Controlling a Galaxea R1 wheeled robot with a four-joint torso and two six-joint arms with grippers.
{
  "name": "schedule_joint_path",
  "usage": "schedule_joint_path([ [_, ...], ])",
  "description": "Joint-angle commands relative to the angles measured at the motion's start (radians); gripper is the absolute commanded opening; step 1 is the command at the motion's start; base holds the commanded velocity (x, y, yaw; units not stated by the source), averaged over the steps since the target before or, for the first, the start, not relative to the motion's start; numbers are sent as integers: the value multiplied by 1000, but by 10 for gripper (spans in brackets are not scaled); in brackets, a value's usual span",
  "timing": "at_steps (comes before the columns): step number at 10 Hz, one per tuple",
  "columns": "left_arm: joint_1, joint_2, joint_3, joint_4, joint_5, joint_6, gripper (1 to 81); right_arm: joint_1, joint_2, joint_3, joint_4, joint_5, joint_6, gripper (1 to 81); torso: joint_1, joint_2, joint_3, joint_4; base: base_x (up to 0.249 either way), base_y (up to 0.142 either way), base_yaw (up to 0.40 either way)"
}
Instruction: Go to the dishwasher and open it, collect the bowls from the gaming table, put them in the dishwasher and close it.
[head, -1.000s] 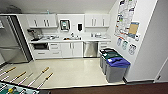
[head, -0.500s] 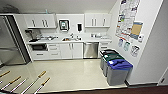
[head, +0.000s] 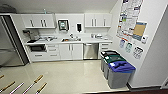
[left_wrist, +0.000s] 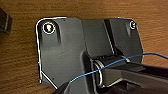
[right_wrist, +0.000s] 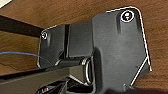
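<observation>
The dishwasher (head: 90, 51) stands shut under the white counter (head: 82, 40) at the far side of the kitchenette, its steel front facing me between white cabinet doors. Pale floor (head: 70, 72) lies between me and it. The gaming table and the bowls are out of view. Both wrist views look past the robot's dark plate at a brown wood-grain surface (left_wrist: 20, 62) (right_wrist: 55, 15), with a thin blue wire (left_wrist: 105, 67) crossing in front.
Three bins (head: 119, 71) with black, green and blue lids line the right wall, beside the path to the dishwasher. A steel fridge (head: 10, 48) stands at the left. Rods with wooden handles (head: 32, 84) poke in at the near left. Posters (head: 130, 17) hang on the right wall.
The whole head view has shifted slightly, so the camera has moved: the kitchenette looks a little nearer and the rods sit lower in the corner. Nothing in the room has moved.
</observation>
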Motion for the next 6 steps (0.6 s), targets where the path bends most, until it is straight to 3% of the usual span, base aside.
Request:
schedule_joint_path([
  [1, -53, -18, 5, -3, 57, -1, 811, 44, -11, 9, 10, -51, -3, 811, 0, 0, 0, 0, 171, 0, 0],
  [6, -55, -15, 7, -3, 57, -1, 811, 44, -11, 9, 7, -51, -3, 811, 0, 0, 0, 0, 166, 0, 0],
])
